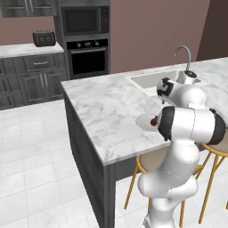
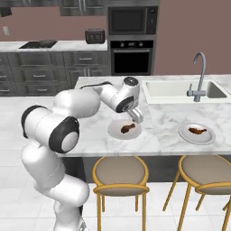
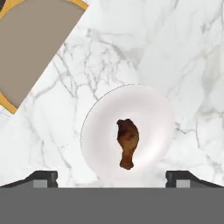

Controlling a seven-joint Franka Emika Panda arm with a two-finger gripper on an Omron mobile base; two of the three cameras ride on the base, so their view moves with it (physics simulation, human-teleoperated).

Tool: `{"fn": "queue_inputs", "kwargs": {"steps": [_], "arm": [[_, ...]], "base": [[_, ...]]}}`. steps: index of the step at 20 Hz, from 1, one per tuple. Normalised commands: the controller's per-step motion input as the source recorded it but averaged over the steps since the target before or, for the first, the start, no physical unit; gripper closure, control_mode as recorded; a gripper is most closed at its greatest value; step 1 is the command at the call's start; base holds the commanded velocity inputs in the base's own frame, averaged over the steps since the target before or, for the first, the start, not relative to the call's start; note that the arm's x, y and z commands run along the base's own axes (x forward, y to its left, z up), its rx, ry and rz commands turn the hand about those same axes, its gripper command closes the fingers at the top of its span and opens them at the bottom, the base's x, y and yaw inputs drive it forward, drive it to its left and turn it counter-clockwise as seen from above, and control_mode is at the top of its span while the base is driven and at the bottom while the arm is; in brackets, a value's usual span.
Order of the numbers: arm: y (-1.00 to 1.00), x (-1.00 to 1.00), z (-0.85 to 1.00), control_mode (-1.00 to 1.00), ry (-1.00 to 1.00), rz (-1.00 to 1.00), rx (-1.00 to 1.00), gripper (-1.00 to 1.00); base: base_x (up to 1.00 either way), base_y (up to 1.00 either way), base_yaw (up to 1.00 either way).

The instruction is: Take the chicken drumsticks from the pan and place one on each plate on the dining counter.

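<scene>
Drumstick on each plate.
Gripper (image 3: 112, 179) spread wide above near plate (image 3: 151, 109), drumstick (image 3: 127, 142) lying free; second plate (image 2: 196, 134) likewise served.

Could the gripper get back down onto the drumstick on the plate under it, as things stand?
Probably yes. The gripper hangs open above the plate, its fingertips either side of the drumstick, and nothing lies between them.

A home kitchen: a marble island counter (image 2: 162, 122) with a sink (image 2: 180, 90) and curved faucet (image 2: 199, 74), stools (image 2: 121, 173) tucked under it, and beyond the fingers a built-in oven (image 2: 131, 57), microwave (image 2: 132, 20), toaster (image 2: 95, 35), cooktop (image 2: 38, 44) and dark cabinets (image 2: 40, 72).
</scene>
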Motion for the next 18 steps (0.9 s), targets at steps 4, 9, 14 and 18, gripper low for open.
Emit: {"fn": "queue_inputs", "kwargs": {"steps": [4, 9, 14, 18], "arm": [[0.04, -1.0, 0.72, -1.0, -0.09, 0.1, 0.04, -1.0], [0.43, -1.0, 0.04, -1.0, 0.0, 0.13, -0.02, -1.0], [0.71, -1.0, -0.12, -1.0, 0.01, 0.18, -0.13, -1.0], [0.98, -1.0, -0.53, -1.0, 0.0, 0.18, -0.28, -1.0]], "base": [[0.0, 0.0, 0.0], [0.0, 0.0, 0.0], [0.0, 0.0, 0.0], [0.0, 0.0, 0.0]]}}
